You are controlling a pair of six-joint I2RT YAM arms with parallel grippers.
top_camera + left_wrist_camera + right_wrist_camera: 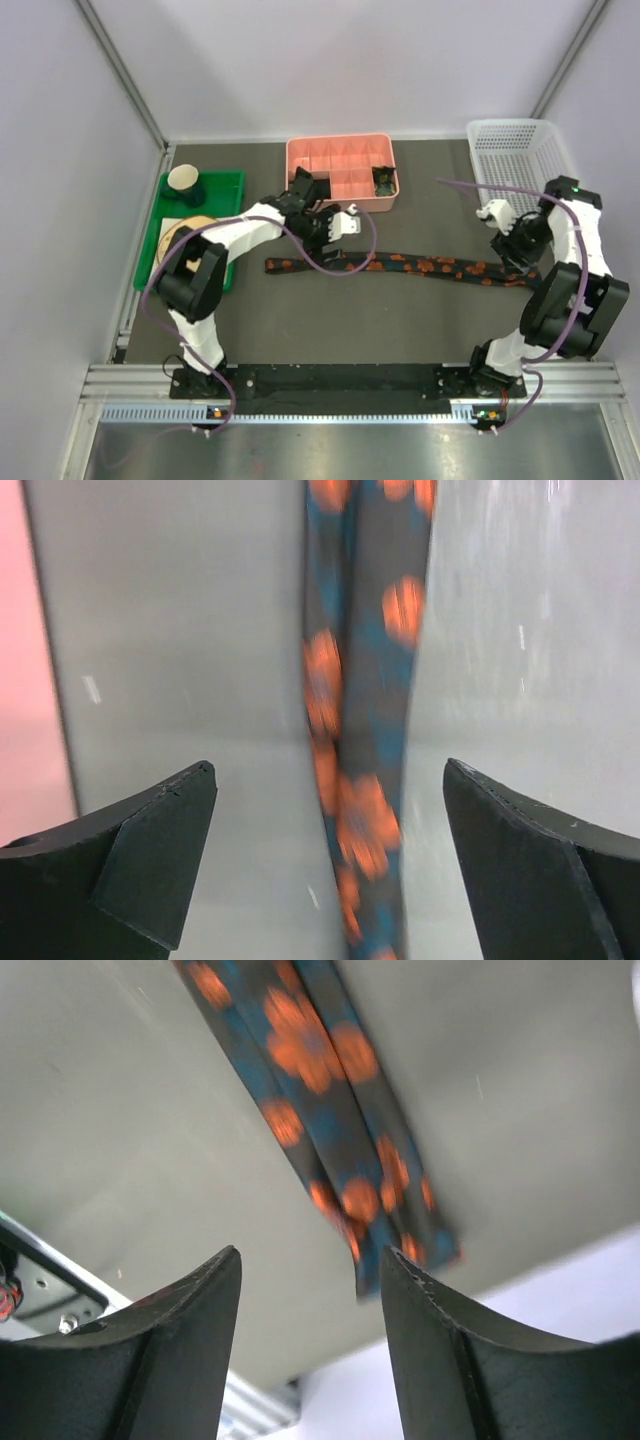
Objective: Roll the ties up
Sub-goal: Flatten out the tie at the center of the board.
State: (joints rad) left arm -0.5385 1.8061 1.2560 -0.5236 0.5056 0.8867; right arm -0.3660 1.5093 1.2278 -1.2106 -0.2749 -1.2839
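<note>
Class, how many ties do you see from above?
2: a flat tie across the table, a rolled tie in the pink box; more may be hidden.

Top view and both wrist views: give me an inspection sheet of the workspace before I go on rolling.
Surface: grey table, flat.
Job's things: one tie with orange blotches lies unrolled across the middle; a dark roll sits in a right-hand compartment of the pink box.
Clutter: green tray at left with a cup and a round tan object; white basket far right.
Grippers: left gripper open above the tie, not touching; right gripper open by its end, holding nothing.
Cables: purple cable of the left arm loops across the tie.
Surroundings: pale walls; metal rail at the near edge.
</note>
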